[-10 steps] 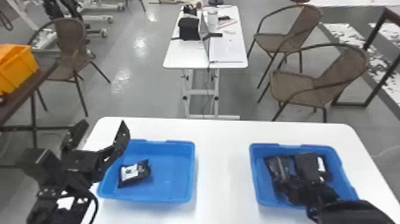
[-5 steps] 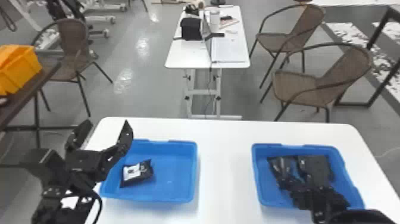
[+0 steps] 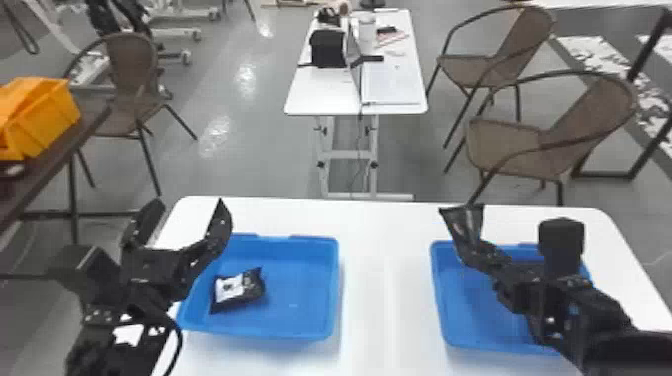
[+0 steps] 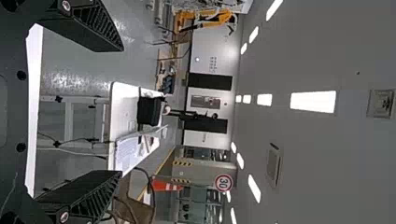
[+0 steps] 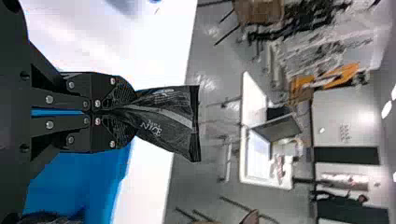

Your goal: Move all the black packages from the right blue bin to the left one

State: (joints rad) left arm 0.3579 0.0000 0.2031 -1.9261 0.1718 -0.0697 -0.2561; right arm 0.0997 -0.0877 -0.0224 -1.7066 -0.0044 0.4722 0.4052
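In the head view my right gripper [image 3: 475, 250] is above the left part of the right blue bin [image 3: 450, 335], shut on a black package [image 3: 463, 222] that sticks up from its fingertips. The right wrist view shows that gripper [image 5: 123, 112] pinching the crumpled black package [image 5: 163, 116] by one end. Another black package [image 3: 239, 287], with a white label, lies in the left part of the left blue bin [image 3: 320, 320]. My left gripper [image 3: 182, 225] is parked over that bin's left edge, open; the left wrist view shows the same gripper [image 4: 116, 109] with nothing between its fingers.
Both bins stand on a white table [image 3: 385, 280], with a strip of tabletop between them. The right arm covers much of the right bin. Behind are a second white table [image 3: 395, 85], wicker chairs [image 3: 520, 145] and an orange crate [image 3: 45, 120] on a dark table.
My right gripper has risen out of the right bin with a black package in it and now points forward. The left arm has kept its place.
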